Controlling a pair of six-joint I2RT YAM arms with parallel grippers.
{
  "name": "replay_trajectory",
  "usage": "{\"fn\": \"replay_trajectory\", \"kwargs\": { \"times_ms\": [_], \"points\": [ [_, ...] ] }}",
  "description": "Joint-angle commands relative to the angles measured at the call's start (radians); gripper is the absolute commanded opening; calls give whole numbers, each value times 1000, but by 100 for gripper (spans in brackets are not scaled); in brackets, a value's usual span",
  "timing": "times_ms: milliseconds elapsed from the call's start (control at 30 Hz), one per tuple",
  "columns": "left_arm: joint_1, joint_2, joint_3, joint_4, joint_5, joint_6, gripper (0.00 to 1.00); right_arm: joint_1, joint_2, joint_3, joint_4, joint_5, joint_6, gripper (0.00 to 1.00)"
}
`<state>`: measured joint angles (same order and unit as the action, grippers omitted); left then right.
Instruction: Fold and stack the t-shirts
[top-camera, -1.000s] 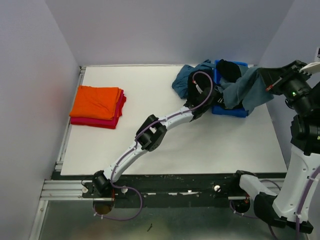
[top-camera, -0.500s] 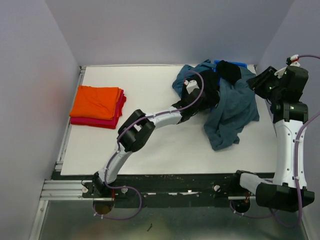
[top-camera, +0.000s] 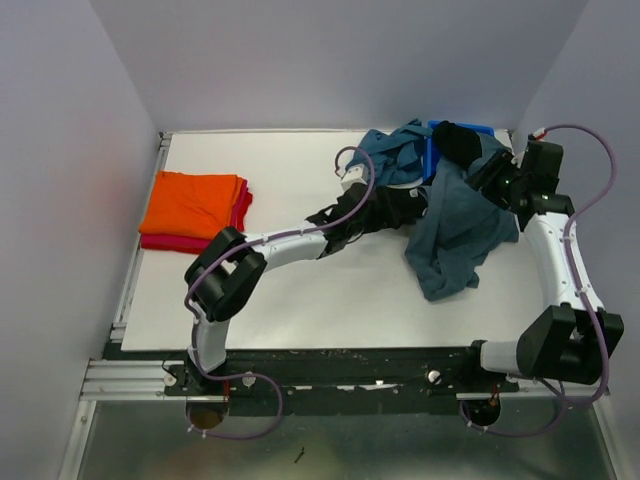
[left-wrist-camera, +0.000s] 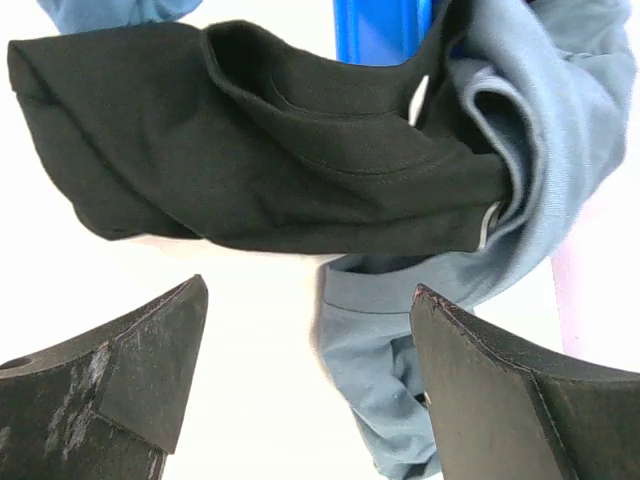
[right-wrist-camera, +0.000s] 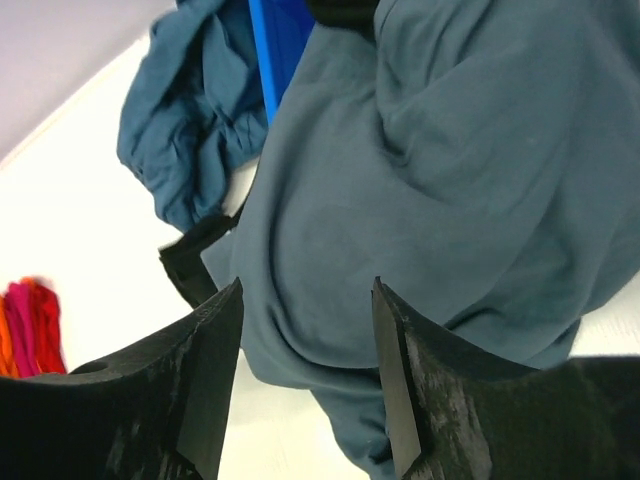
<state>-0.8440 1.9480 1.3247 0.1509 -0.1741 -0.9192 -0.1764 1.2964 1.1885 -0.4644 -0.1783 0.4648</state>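
A folded orange t-shirt (top-camera: 195, 203) lies on a folded red one (top-camera: 190, 243) at the table's left. At the right a grey-blue t-shirt (top-camera: 460, 232) (right-wrist-camera: 450, 150) lies loose and crumpled, partly over the blue bin (top-camera: 432, 152). Beside it lie a black t-shirt (top-camera: 402, 205) (left-wrist-camera: 280, 160) and a teal blue one (top-camera: 390, 155) (right-wrist-camera: 190, 130). My left gripper (top-camera: 385, 212) (left-wrist-camera: 310, 290) stands open just short of the black shirt, nothing between its fingers. Just above the grey-blue shirt, my right gripper (top-camera: 488, 178) (right-wrist-camera: 307, 288) is open.
More black cloth (top-camera: 455, 140) sits on the bin's top. The bin (left-wrist-camera: 375, 30) (right-wrist-camera: 280, 40) stands at the back right near the wall. White walls close in the table on the left, back and right.
Both grippers opened. The grey-blue shirt left the right gripper and dropped onto the table. The left arm drew back leftward from the black shirt; the right arm came down toward the pile.
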Motion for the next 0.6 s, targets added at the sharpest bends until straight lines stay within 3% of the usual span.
{"fn": "replay_trajectory", "kwargs": {
  "times_ms": [0,200,433,500,567],
  "points": [
    [-4,-60,34,10,24,63,90,67,76,19,41,11,-46,64],
    [-6,75,226,-85,87,152,90,143,204,88,3,63,-72,62],
    [-4,106,200,-50,120,146,90,166,334,120,-19,65,-81,52],
    [-3,114,200,-45,130,169,90,166,342,125,-25,56,-78,35],
    [-1,121,202,-37,148,200,90,166,313,129,-28,71,-75,5]
  ]
}}
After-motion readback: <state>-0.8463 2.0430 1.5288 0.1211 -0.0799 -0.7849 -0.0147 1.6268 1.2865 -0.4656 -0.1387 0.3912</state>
